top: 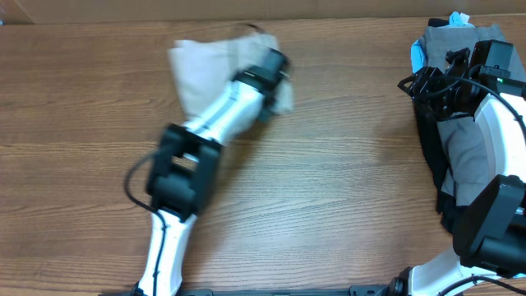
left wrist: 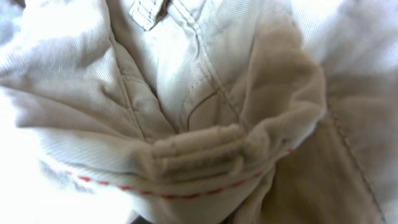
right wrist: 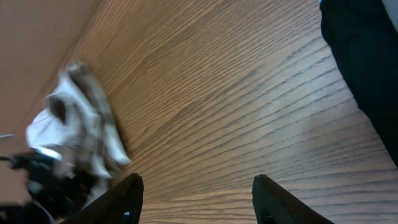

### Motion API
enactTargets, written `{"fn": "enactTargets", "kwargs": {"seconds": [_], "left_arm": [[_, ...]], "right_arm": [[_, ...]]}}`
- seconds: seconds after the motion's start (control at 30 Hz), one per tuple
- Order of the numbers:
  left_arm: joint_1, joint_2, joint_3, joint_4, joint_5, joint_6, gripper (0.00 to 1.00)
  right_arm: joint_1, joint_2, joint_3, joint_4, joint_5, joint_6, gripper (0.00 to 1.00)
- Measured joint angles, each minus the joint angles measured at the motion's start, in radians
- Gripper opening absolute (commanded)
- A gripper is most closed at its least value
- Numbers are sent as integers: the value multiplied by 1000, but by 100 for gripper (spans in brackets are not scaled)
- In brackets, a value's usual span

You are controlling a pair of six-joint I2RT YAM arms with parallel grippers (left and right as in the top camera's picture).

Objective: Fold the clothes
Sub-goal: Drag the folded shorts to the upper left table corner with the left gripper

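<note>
The pale beige shorts lie bunched in my left gripper at the back of the table, and look blurred. In the left wrist view the beige fabric fills the frame, showing a belt loop, seams and red stitching, and hides the fingers. In the right wrist view the shorts lie on the table at the left gripper. My right gripper is open and empty over bare wood; in the overhead view it sits by the pile's left edge.
A pile of clothes lies at the right edge: grey shorts, a black garment and a light-blue one. The black garment also shows in the right wrist view. The wooden table runs between the arms.
</note>
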Motion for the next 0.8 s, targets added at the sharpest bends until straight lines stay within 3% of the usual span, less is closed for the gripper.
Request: {"fn": "enactTargets", "kwargs": {"seconds": [0.27,0.5,0.6,0.63,0.67,0.7,0.77,0.8], "left_arm": [[410,2,0,55,111,-293,4],[639,9,-14,271,279,-558,7],[653,14,-18,359,291,-586,24],[654,17,-18,388,293,-595,33],[653,20,-18,415,297,-599,43],[651,22,-18,440,301,-595,69],[640,24,-22,519,314,-575,98],[635,24,-22,547,319,-558,100]], "right_arm": [[0,0,0,-1,4,0,60],[5,0,0,-1,5,0,60],[16,0,0,1,5,0,60],[21,0,0,2,6,0,60],[26,0,0,3,6,0,61],[33,0,0,4,9,0,61],[43,0,0,3,15,0,61],[48,0,0,2,17,0,61]]}}
